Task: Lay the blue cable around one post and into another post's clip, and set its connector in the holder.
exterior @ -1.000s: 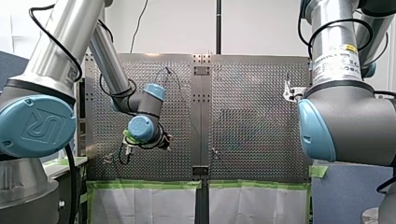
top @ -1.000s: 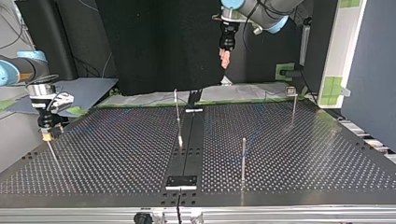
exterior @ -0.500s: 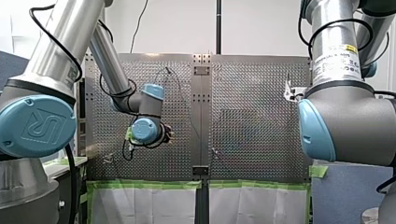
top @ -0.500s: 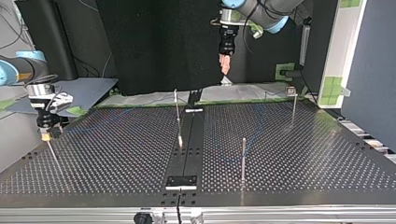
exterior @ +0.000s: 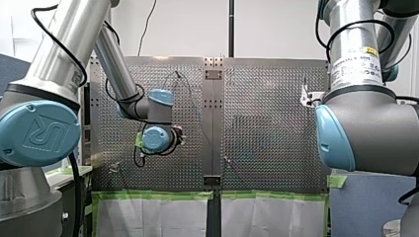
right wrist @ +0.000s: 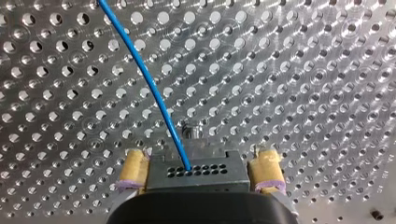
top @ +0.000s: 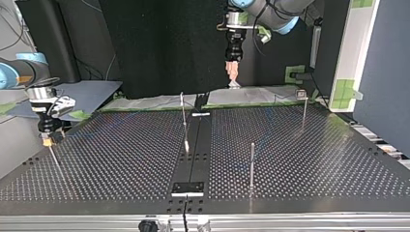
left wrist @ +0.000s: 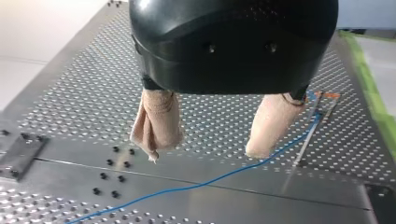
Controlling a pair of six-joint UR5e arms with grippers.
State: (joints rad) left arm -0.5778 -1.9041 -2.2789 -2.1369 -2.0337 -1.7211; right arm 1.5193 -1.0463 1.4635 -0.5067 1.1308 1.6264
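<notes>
Perforated metal table (top: 314,159) with two arms over it and a thin blue cable (right wrist: 149,84) laid across.
You can see my right gripper (right wrist: 201,158) low over the holes at the top view's left, its yellow pads (right wrist: 133,170) pinching a black, many-holed connector block (right wrist: 205,175); the cable leaves the block's face and curves away ahead. My left gripper (left wrist: 203,154) hangs high above the table's far side in the top view, and you find its beige, cloth-wrapped fingers (left wrist: 156,123) spread wide, holding nothing. Beneath it the cable crosses the plain metal centre strip (left wrist: 210,168) and meets a thin metal post (left wrist: 306,142) just beside one finger.
</notes>
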